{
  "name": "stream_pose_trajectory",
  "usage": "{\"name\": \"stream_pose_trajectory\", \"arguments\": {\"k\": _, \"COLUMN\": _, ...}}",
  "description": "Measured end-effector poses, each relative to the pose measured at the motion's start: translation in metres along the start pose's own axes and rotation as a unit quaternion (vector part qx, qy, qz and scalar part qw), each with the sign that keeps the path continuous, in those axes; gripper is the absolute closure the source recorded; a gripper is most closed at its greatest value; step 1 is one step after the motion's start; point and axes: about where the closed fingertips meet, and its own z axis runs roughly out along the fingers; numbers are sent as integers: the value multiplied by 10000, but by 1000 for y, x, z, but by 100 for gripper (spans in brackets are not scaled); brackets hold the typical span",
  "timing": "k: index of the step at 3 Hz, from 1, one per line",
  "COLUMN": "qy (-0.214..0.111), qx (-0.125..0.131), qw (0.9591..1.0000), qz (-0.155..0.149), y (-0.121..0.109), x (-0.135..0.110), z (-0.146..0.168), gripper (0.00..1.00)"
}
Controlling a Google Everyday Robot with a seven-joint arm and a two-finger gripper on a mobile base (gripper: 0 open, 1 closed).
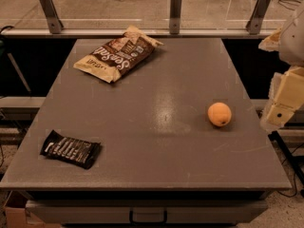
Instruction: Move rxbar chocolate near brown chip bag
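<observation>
A grey table [156, 146] fills our view. The bar [70, 149] lies near-left, well apart from the chip bag [116, 53] at far left. Our gripper [281, 109] hangs off the right edge; it is open, not clenched. Reaching hasn't begun, and next we must cross to the bar.

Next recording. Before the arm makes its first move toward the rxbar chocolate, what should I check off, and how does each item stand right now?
1. The rxbar chocolate is in view, flat on the table near its front-left corner: ok.
2. The brown chip bag is in view at the far left of the table: ok.
3. Bar already next to the bag: not ok, a long stretch of bare tabletop separates them.
4. Path from bar to bag is free: ok, the orange sits well to the right.
5. The tool is positioned over the bar: not ok, it is at the view's right edge, beyond the table's side.
</observation>
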Motion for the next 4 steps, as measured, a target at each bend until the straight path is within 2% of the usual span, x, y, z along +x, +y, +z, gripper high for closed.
{"name": "stream_pose_trajectory", "arguments": {"k": 1, "qy": 0, "qx": 1, "qw": 10000, "qz": 0, "y": 0, "x": 0, "z": 0, "gripper": 0}}
{"name": "stream_pose_trajectory", "arguments": {"k": 2, "qy": -281, "qx": -189, "qw": 9994, "qz": -2, "y": 7, "x": -12, "z": 13, "gripper": 0}}
{"name": "stream_pose_trajectory", "arguments": {"k": 3, "qy": -886, "qx": -683, "qw": 9935, "qz": -226, "y": 37, "x": -61, "z": 47, "gripper": 0}}
{"name": "stream_pose_trajectory", "arguments": {"k": 4, "qy": -1531, "qx": -1210, "qw": 9787, "qz": -642, "y": 76, "x": -129, "z": 77, "gripper": 0}}
